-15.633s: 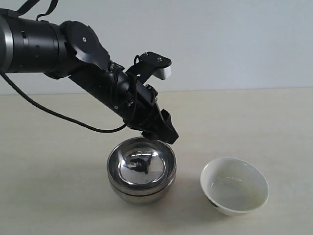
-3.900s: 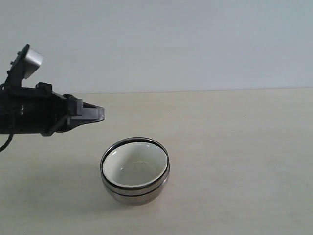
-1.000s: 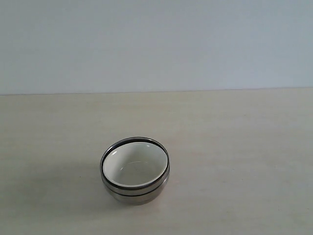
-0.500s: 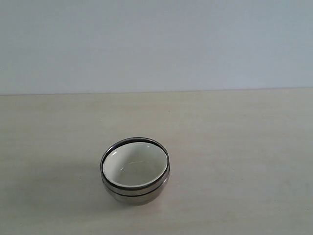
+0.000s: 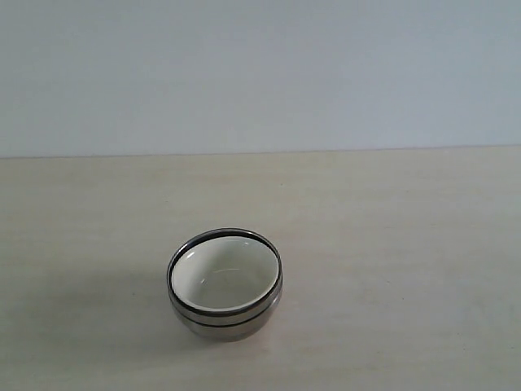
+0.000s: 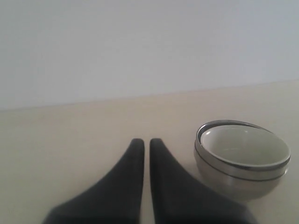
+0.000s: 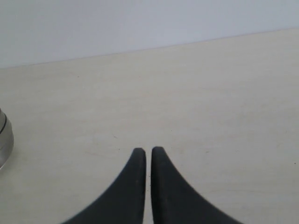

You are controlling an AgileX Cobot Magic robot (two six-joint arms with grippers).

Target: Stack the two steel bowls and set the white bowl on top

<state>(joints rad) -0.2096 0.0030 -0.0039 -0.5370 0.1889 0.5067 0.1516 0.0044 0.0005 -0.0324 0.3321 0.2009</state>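
Pale worktop [image 5: 391,244] carries the stack, slightly toward 9 o'clock of centre: white bowl [image 5: 224,277] nested in steel bowls [image 5: 228,323]. Left jaws and right jaws are clenched empty, left likely nearer.

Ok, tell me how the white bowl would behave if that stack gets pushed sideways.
The white bowl sits deep inside the steel bowls, so it would probably travel with them. Their rounded, shiny base may rock or slide rather than tip.

no readable text, no labels or numbers, nothing legible on the white bowl [image 5: 225,277] or steel bowls [image 5: 224,323]
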